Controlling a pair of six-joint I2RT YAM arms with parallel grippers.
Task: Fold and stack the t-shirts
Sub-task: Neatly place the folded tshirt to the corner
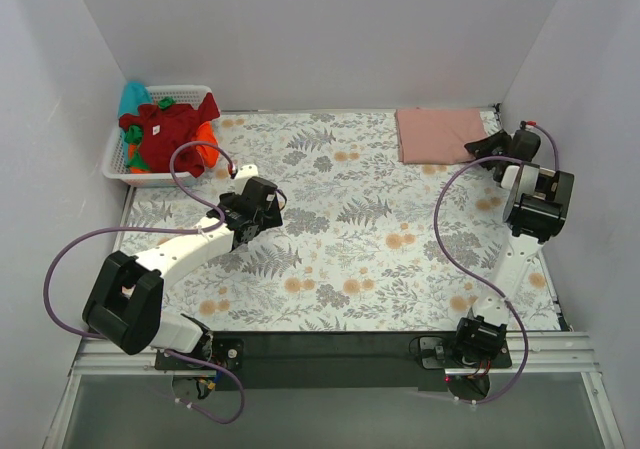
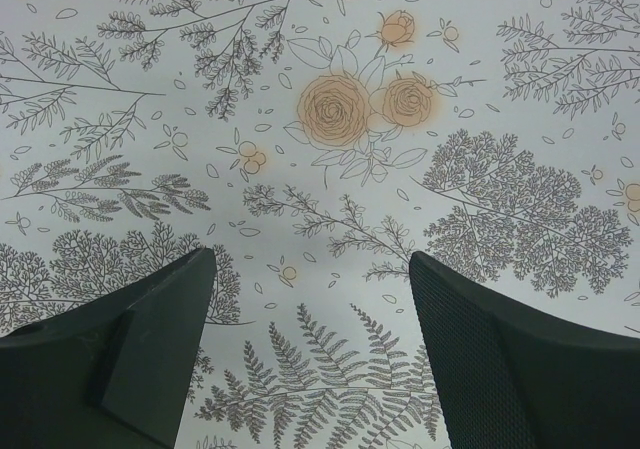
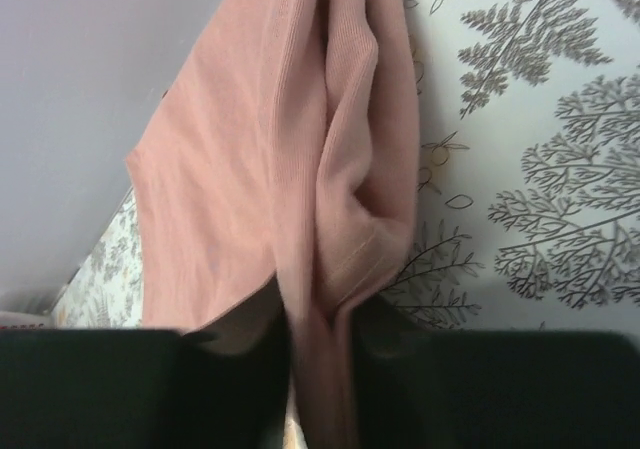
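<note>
A folded dusty-pink t-shirt (image 1: 438,134) lies at the far right of the floral table cloth. My right gripper (image 1: 482,147) is at its near right corner, shut on a pinched fold of the pink t-shirt (image 3: 330,219). A dark red t-shirt (image 1: 165,129), an orange one (image 1: 205,144) and a teal one (image 1: 133,99) sit heaped in the white basket (image 1: 115,164) at the far left. My left gripper (image 1: 262,204) hovers open and empty over the bare cloth left of the middle; its fingers (image 2: 150,349) frame only the fern print.
Grey walls close in the left, back and right sides. The basket stands at the table's far left corner. A purple cable (image 1: 190,164) loops from the left arm close to the basket. The arm bases sit on a black rail (image 1: 330,354) at the near edge.
</note>
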